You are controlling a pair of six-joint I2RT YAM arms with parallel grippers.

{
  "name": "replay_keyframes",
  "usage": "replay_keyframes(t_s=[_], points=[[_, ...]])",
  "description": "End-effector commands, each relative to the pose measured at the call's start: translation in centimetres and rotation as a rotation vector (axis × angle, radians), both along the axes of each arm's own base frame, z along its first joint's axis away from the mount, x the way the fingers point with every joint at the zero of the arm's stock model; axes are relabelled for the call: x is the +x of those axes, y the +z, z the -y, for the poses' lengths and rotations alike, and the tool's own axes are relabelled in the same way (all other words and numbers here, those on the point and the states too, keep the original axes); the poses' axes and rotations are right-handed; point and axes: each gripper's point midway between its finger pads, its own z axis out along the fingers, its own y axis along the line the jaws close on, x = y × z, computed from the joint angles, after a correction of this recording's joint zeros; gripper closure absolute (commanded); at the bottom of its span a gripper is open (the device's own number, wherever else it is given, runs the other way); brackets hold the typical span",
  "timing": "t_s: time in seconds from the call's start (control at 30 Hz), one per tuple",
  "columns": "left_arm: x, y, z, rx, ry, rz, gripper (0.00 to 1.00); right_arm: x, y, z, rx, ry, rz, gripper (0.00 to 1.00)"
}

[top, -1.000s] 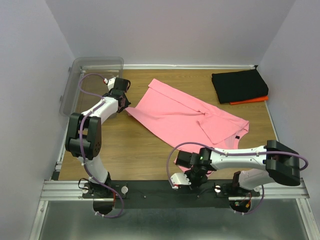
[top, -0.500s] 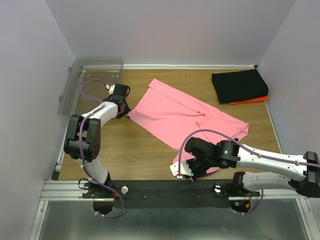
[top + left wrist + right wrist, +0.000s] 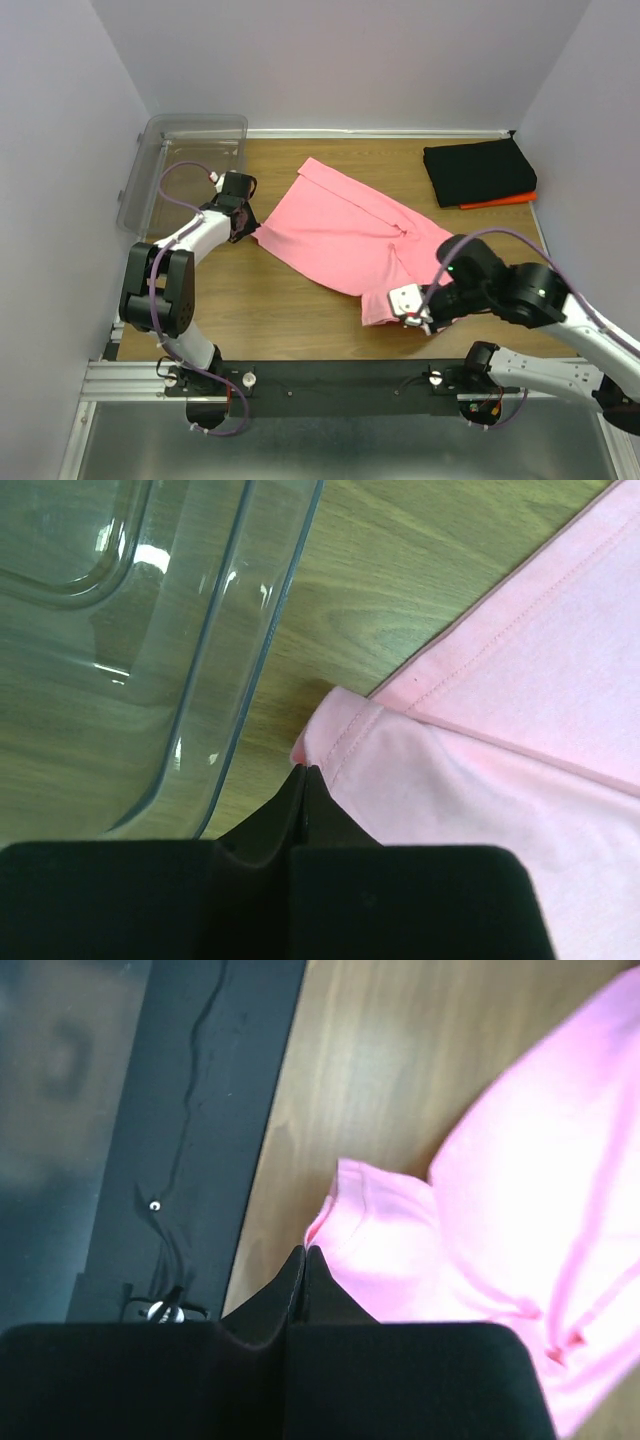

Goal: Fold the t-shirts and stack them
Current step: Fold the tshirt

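The pink t-shirt [image 3: 345,230] lies spread across the middle of the table. My left gripper [image 3: 243,226] is shut on its left corner [image 3: 335,730], close to the clear bin. My right gripper [image 3: 412,305] is shut on the shirt's near corner [image 3: 375,1230] and holds it lifted above the table near the front. A folded black shirt [image 3: 478,170] lies on a folded orange one [image 3: 500,200] at the back right.
A clear plastic bin [image 3: 185,160] stands at the back left, and its wall [image 3: 200,630] is right beside my left gripper. The black front rail [image 3: 330,375] runs along the near edge and shows in the right wrist view [image 3: 190,1110].
My right arm has risen from the front edge, carrying the pink shirt's near corner with it. My left gripper has held its corner almost still.
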Motion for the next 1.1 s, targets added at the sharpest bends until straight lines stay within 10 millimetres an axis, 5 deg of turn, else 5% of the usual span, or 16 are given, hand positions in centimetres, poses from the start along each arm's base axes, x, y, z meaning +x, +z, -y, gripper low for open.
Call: replay_keyframes(t_s=[0.0, 0.27, 0.63, 1.07], points=[[-0.8, 0.7, -0.2, -0.001, -0.026, 0.000, 1.00, -1.0, 2.3, 2.7, 0.036, -0.013, 0.023, 0.99], [-1.4, 0.7, 0.1, -0.001, -0.074, -0.015, 1.00, -1.4, 3.1, 4.3, 0.102, -0.055, 0.058, 0.99], [-1.8, 3.0, -0.2, 0.016, -0.075, 0.011, 1.00, -2.6, 2.8, 4.7, 0.122, -0.031, 0.025, 0.99], [-1.3, 4.3, 0.5, 0.016, -0.133, 0.043, 1.00, -1.9, -3.0, 2.8, -0.104, 0.053, -0.179, 0.99]])
